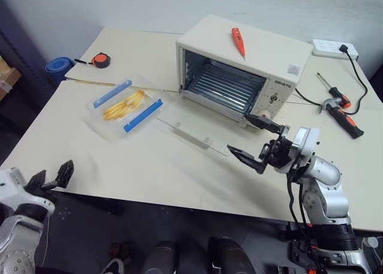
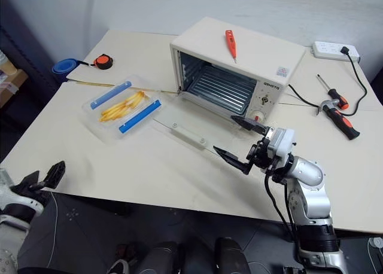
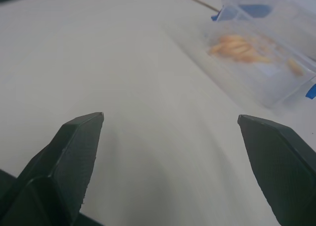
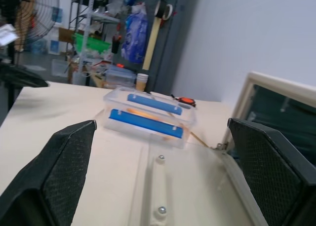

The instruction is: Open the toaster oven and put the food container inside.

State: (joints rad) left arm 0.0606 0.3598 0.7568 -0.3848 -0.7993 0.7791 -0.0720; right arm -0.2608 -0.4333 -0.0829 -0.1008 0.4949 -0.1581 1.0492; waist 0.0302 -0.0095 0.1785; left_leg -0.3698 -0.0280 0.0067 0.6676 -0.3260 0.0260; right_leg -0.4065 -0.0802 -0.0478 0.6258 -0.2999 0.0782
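With the toaster oven (image 1: 239, 70) door dropped flat, the food container (image 1: 124, 108) sits just left; both end effectors, left (image 1: 51, 178) at the bench's near-left edge and right (image 1: 254, 141), gape open, empty.

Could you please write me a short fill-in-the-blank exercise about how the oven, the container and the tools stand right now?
1. The toaster oven has its glass door folded ____ onto the table.
2. The food container lies on the table to the oven's ____.
3. On the oven's roof lies a ____ screwdriver.
4. Both the left tool and the right tool are ____ and hold nothing.

Missing words: down; left; red; open
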